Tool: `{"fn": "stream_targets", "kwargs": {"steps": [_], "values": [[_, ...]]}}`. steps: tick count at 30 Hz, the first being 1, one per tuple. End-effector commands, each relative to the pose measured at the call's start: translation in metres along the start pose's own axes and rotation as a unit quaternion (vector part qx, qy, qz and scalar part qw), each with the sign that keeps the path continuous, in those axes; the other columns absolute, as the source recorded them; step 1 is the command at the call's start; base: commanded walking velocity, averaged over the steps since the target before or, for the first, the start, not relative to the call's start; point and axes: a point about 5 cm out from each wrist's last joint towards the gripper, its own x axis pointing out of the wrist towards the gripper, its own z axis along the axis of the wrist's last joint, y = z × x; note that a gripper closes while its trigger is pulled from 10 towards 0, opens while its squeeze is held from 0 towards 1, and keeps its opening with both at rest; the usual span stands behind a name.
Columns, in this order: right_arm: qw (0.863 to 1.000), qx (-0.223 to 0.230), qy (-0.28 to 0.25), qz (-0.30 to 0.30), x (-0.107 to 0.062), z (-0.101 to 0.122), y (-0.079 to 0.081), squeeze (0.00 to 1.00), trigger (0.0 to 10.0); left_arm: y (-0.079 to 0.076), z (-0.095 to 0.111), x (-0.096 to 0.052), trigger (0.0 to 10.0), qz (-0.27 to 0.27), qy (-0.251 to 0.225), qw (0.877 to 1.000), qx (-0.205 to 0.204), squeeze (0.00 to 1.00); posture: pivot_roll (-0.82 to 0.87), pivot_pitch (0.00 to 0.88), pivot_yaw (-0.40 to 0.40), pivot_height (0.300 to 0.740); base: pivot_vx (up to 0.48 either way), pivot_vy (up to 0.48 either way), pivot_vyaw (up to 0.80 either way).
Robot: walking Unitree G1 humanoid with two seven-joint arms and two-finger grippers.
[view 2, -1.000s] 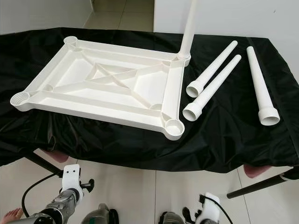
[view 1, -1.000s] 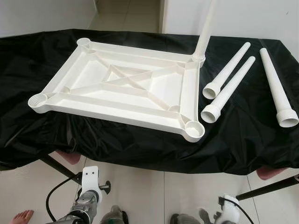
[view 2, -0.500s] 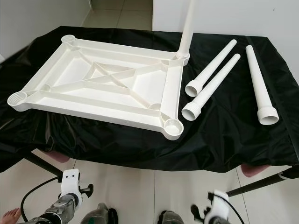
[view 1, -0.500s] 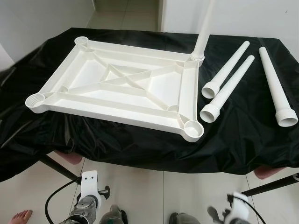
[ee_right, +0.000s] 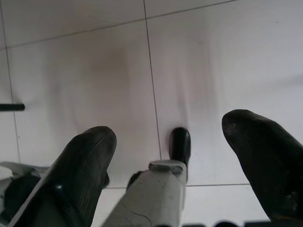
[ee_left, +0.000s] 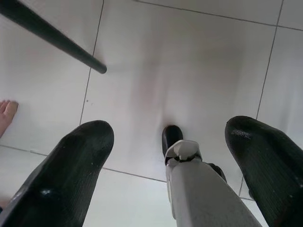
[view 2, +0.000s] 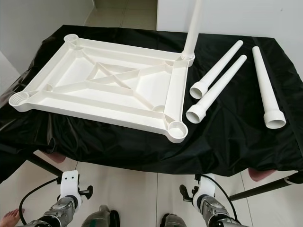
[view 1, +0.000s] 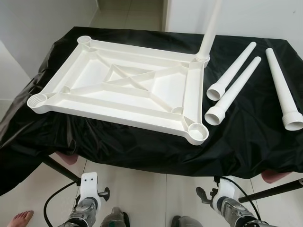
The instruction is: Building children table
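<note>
tabletop (view 1: 118, 85) white | 3 loose legs (view 1: 239, 82) white | cloth (view 1: 246, 137) black | floor tiles (ee_left: 189, 61) pale grey

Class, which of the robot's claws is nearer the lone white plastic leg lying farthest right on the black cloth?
Right. The right claw hangs low, below and well left of the lone white plastic leg; the left claw hangs far across, under the white tabletop's left side.

Tabletop (view 1: 118, 90) inverted, 1 leg (view 1: 208, 33) fitted, 3 legs (view 1: 236, 80) loose.
</note>
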Motion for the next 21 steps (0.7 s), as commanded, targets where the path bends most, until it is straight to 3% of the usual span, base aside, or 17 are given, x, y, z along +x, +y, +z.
{"fn": "stream_targets", "kwargs": {"steps": [1, 7, 11, 21], "values": [[1.0, -0.006, 0.019, 0.001, -0.003, -0.01, -0.003, 0.0, 10.0, -0.002, -0.005, -0.001, 10.0, 0.011, 0.006, 1.0, 0.009, 0.0, 0.01, 0.089, 0.023, 0.74, 0.0, 0.0, 0.0], [1.0, -0.013, 0.015, 0.003, -0.006, -0.011, -0.008, 0.0, 10.0, -0.006, -0.011, -0.003, 10.0, 0.0, 0.007, 1.0, 0.021, 0.0, 0.01, 0.102, 0.022, 0.74, 0.0, 0.0, 0.0], [0.999, -0.019, 0.024, 0.025, -0.002, -0.02, 0.011, 0.0, 10.0, 0.021, -0.012, -0.005, 10.0, 0.045, 0.009, 0.999, 0.002, 0.0, 0.03, 0.054, 0.029, 0.74, 0.0, 0.0, 0.0], [0.999, -0.007, 0.022, 0.045, 0.002, -0.025, 0.035, 0.0, 10.0, 0.049, -0.003, -0.006, 10.0, 0.078, 0.01, 0.997, 0.012, 0.0, -0.01, 0.0, 0.132, 0.74, 0.0, 0.0, 0.0]]}}
